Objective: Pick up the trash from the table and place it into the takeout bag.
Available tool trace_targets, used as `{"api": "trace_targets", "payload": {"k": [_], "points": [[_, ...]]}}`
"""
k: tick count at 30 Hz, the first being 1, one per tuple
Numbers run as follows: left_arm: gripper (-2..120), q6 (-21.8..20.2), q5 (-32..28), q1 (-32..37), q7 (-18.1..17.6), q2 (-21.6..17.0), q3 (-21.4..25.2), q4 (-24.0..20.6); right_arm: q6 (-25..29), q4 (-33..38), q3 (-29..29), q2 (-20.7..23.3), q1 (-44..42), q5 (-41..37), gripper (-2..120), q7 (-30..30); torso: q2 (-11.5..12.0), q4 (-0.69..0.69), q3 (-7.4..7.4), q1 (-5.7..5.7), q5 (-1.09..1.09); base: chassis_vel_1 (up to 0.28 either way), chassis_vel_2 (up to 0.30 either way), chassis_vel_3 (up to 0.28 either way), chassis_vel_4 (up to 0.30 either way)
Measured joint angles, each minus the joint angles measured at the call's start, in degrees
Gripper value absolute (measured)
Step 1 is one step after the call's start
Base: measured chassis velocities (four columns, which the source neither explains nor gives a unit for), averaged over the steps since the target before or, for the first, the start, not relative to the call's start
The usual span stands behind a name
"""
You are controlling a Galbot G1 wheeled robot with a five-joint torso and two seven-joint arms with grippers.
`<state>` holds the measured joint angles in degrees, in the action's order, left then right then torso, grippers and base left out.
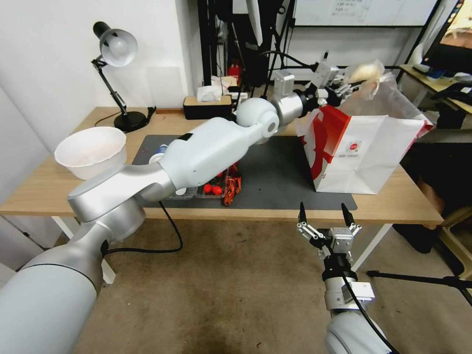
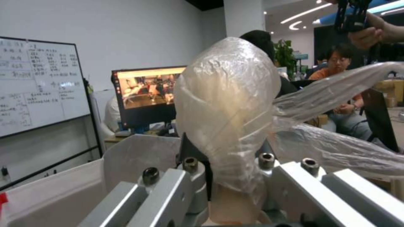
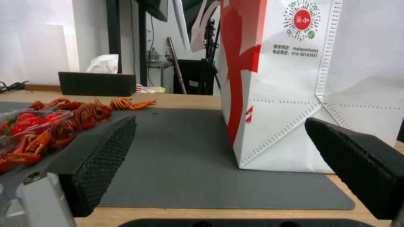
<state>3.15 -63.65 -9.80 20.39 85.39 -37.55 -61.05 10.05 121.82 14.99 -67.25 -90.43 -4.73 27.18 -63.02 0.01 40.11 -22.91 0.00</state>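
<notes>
Left pincer (image 1: 348, 87) pinches the clear bag (image 1: 366, 73) above the takeout bag's (image 1: 364, 147) open top. Right pincer (image 1: 326, 215), spread wide, hangs before the bench (image 1: 413, 201). Cups lie mostly hidden behind the left arm.

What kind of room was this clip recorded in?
Most likely an office or lab: a whiteboard covered in writing, a lit computer monitor, and a black desk lamp on the light wood table.

The left arm (image 1: 206, 147) hides much of the mat (image 1: 275, 172).
</notes>
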Motion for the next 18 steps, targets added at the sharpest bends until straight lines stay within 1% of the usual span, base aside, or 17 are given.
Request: {"api": "trace_targets", "payload": {"k": [6, 9, 10, 12, 13, 14, 15, 17, 18], "points": [[7, 0.0, 0.7, -0.2, 0.5, 1.3, -0.1, 1.6, 0.0, 0.1, 0.1, -0.1, -0.1, -0.1, 100, 0.0, 0.0, -0.01, 0.00, 0.01, 0.00, 0.000, 0.000, 0.000, 0.000], [21, 0.0, 1.3, -0.2, 0.6, 2.4, -0.1, 3.2, 0.0, 0.1, 0.1, -0.2, -0.1, -0.1, 100, 0.1, 0.0, 0.00, 0.00, 0.01, 0.00, 0.000, 0.000, 0.000, 0.000], [21, 0.0, 1.3, -0.2, 0.6, 2.4, -0.1, 3.2, 0.0, 0.1, 0.1, -0.2, -0.1, -0.1, 100, 0.1, 0.0, 0.00, 0.00, 0.01, 0.00, 0.000, 0.000, 0.000, 0.000], [28, 0.0, 1.7, -0.3, 0.8, 3.1, -0.1, 4.5, 0.0, 0.2, 0.1, -0.3, -0.2, -0.1, 100, 0.1, 0.0, -0.01, 0.00, 0.00, 0.00, 0.000, 0.000, 0.000, 0.000], [36, 0.1, 2.0, -0.3, 0.9, 3.5, -0.1, 5.3, 0.0, 0.2, 0.1, -0.3, -0.2, -0.2, 100, 0.1, 0.0, -0.02, 0.00, 0.01, 0.00, 0.000, 0.000, 0.000, 0.000], [36, 0.1, 2.0, -0.3, 0.9, 3.5, -0.1, 5.3, 0.0, 0.2, 0.1, -0.3, -0.2, -0.2, 100, 0.1, 0.0, -0.02, 0.00, 0.01, 0.00, 0.000, 0.000, 0.000, 0.000], [39, 0.1, 2.2, -0.3, 0.9, 3.7, -0.1, 5.8, 0.1, 0.2, 0.1, -0.3, -0.2, -0.2, 100, 0.1, 0.0, -0.02, 0.00, 0.00, 0.00, 0.000, 0.000, 0.000, 0.000], [55, 0.1, 2.6, -0.4, 0.9, 4.1, 0.1, 6.7, 0.1, 0.2, 0.1, -0.3, 0.0, -0.2, 100, 0.1, 0.0, -0.02, 0.00, 0.00, 0.00, 0.000, 0.000, 0.000, 0.000], [55, 0.1, 2.6, -0.4, 0.9, 4.1, 0.1, 6.7, 0.1, 0.2, 0.1, -0.3, 0.0, -0.2, 100, 0.1, 0.0, -0.02, 0.00, 0.00, 0.00, 0.000, 0.000, 0.000, 0.000]]}}
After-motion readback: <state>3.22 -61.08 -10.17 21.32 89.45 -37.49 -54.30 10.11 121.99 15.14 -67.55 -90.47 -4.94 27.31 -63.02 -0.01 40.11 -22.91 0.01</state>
